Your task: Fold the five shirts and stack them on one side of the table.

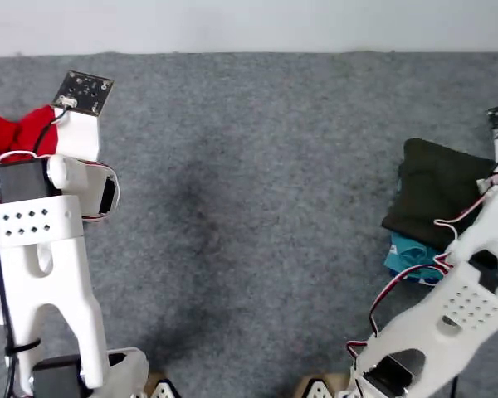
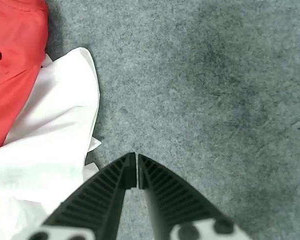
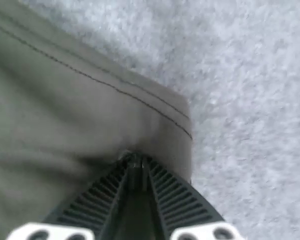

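Left gripper [image 2: 137, 171]: fingers closed, empty, just beside the white shirt [image 2: 45, 140]. Right gripper [image 3: 135, 165]: fingers clamped on the dark green shirt [image 3: 65, 115], at right.

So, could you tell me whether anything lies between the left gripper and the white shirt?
Nothing visible does: just bare grey mat separates the left gripper from the white shirt beside it.

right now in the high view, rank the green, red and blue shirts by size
1. dark green shirt
2. red shirt
3. blue shirt
The last two are partly hidden, so their order is unsure.
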Motion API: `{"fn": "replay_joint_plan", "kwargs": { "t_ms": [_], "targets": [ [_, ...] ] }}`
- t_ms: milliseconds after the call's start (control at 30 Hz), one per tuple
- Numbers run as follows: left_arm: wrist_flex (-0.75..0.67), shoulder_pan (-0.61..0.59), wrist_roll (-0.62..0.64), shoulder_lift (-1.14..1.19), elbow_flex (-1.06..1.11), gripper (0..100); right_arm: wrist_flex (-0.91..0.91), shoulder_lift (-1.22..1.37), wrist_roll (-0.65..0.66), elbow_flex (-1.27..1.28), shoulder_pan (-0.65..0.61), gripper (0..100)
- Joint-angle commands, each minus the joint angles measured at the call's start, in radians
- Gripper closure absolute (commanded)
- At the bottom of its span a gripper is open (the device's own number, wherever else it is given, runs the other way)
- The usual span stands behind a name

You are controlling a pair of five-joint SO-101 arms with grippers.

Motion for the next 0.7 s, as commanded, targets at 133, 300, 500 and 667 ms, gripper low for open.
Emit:
{"fn": "replay_joint_plan", "kwargs": {
  "t_ms": [133, 300, 500, 667],
  "targets": [
    [-0.015, 0.0, -0.009, -0.011, -0.004, 98, 0.16, -0.168, -0.101, -0.12, 0.002, 99.0],
    [-0.015, 0.002, -0.009, -0.011, -0.007, 98, 0.441, -0.309, -0.126, -0.12, -0.038, 99.0],
    [-0.005, -0.005, -0.009, -0.012, -0.008, 98, 0.737, -0.358, -0.124, -0.12, -0.036, 99.0],
    [0.023, -0.006, -0.009, -0.012, -0.008, 98, 0.757, -0.292, -0.058, -0.055, 0.077, 99.0]
  ]
}}
